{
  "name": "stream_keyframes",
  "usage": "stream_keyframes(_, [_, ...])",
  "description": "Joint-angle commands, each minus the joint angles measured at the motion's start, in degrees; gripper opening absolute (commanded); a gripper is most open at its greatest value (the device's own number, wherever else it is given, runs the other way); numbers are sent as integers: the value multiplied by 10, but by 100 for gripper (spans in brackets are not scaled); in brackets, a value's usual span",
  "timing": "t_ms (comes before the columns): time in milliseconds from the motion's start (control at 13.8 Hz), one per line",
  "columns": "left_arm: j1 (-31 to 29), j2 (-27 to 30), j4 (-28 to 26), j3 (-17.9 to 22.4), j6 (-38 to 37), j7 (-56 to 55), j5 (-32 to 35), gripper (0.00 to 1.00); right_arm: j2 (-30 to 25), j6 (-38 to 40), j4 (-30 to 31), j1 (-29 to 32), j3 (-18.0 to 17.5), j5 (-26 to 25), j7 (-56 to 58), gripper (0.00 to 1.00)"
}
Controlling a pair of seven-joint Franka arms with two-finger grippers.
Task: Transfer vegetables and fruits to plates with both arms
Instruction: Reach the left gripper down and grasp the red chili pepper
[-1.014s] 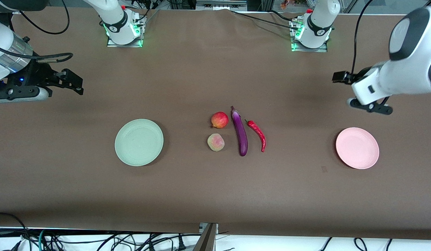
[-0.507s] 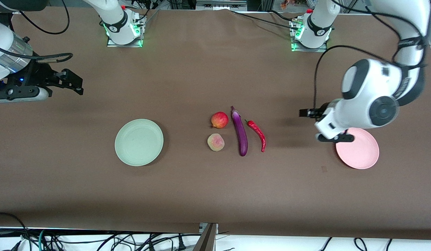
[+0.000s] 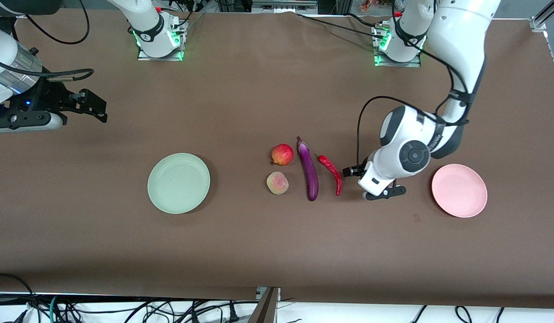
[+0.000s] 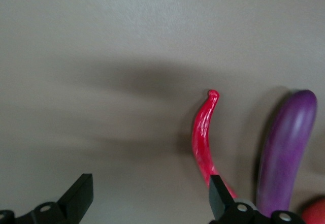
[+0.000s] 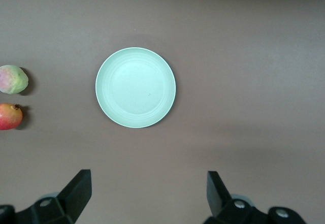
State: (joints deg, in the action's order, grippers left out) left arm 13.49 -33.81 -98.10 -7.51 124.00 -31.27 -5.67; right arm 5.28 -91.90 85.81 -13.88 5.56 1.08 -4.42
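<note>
Brown table [image 3: 259,242] — left gripper [image 4: 150,203] fingers spread beside chili pepper [image 3: 331,172]

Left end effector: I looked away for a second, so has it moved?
Yes. The left end effector has swung from outside the pink plate to the table between that plate and the chili pepper.

The left arm reaches down from its base at the upper right of the front view, elbow bent — its left gripper [image 3: 371,181] hangs low right of centre, fingers [image 4: 77,196] spread wide apart. The right arm waits at the left edge, its right gripper [image 3: 86,107] held high, fingers [image 5: 76,191] likewise apart — empty.
</note>
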Motion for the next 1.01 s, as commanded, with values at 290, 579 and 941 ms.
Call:
stream_keyframes(290, [36,-16,-75,1,159,-147,-11,90,-1,-2,-5,2,-1,-3,-2,100])
stream_keyframes(579, [73,-49,-75,2,222,-244,-15,53,-1,-2,-4,2,-1,-3,-2,100])
stream_keyframes(941, [69,-23,-76,6,208,-235,-7,0,-1,-5,-5,2,-1,-2,-2,100])
